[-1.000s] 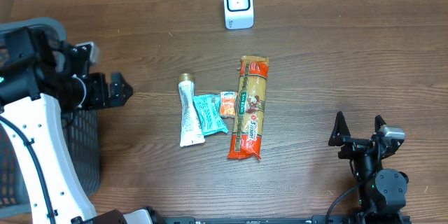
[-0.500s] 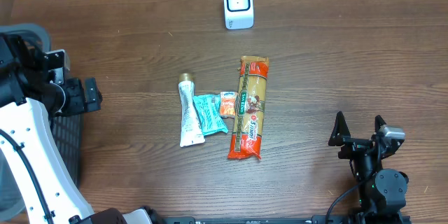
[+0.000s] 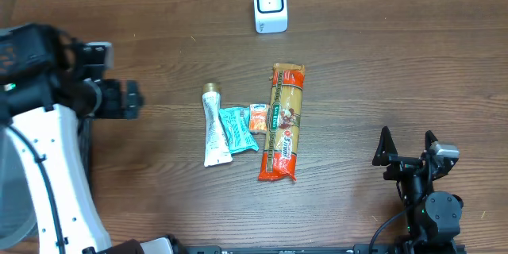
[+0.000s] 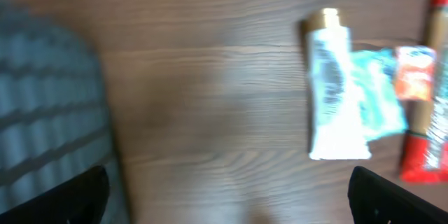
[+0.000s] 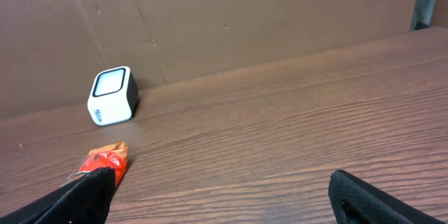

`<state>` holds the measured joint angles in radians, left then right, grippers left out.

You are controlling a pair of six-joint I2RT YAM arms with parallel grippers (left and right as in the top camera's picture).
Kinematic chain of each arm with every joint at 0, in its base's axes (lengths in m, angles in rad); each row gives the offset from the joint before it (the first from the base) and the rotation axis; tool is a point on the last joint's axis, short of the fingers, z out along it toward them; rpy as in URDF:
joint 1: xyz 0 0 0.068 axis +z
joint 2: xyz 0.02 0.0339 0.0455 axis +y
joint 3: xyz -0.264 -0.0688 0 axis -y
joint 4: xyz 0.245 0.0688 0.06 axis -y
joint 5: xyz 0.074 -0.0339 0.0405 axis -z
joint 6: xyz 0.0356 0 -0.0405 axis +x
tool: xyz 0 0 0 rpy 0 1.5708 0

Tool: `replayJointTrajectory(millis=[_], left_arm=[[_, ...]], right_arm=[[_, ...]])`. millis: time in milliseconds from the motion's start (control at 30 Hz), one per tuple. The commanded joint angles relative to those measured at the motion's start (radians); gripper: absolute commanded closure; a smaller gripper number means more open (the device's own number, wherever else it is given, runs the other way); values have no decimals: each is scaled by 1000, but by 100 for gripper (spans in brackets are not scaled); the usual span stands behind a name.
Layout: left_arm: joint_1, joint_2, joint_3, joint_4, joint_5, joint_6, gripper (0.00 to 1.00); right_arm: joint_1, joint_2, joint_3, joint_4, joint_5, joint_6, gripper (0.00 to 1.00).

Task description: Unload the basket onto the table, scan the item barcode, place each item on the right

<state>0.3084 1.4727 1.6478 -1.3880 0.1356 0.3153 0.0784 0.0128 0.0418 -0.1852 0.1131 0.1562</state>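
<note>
Right, we see the left gripper (image 3: 131, 99) and right gripper (image 3: 407, 147) both spread wide and empty, the left seemingly aimed, judging by a blurry wrist view, at the white tube (image 3: 214, 127) lying mid-table, while the scanner (image 3: 270, 5) sits at the far edge awaiting a barcode.

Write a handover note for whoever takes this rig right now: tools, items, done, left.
Tools: left tool open and empty, over bare wood left of the items, near the dark mesh basket. Right tool open and empty, near right of the table.
Items: white tube with gold cap, teal sachet, small orange packet and long orange-red pasta pack lie side by side mid-table. White box scanner at the far edge.
Done: nothing lifted.
Left: pick an item and show its barcode to the scanner.
</note>
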Motion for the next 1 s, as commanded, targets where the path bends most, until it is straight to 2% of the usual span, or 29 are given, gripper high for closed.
replayJointTrajectory(millis=[0, 967], left_arm=[[-74, -9, 2, -2, 36, 18, 0], [-88, -8, 2, 2, 38, 2, 0]], right_arm=[[0, -10, 18, -8, 18, -6, 0], [0, -10, 18, -8, 18, -6, 0]])
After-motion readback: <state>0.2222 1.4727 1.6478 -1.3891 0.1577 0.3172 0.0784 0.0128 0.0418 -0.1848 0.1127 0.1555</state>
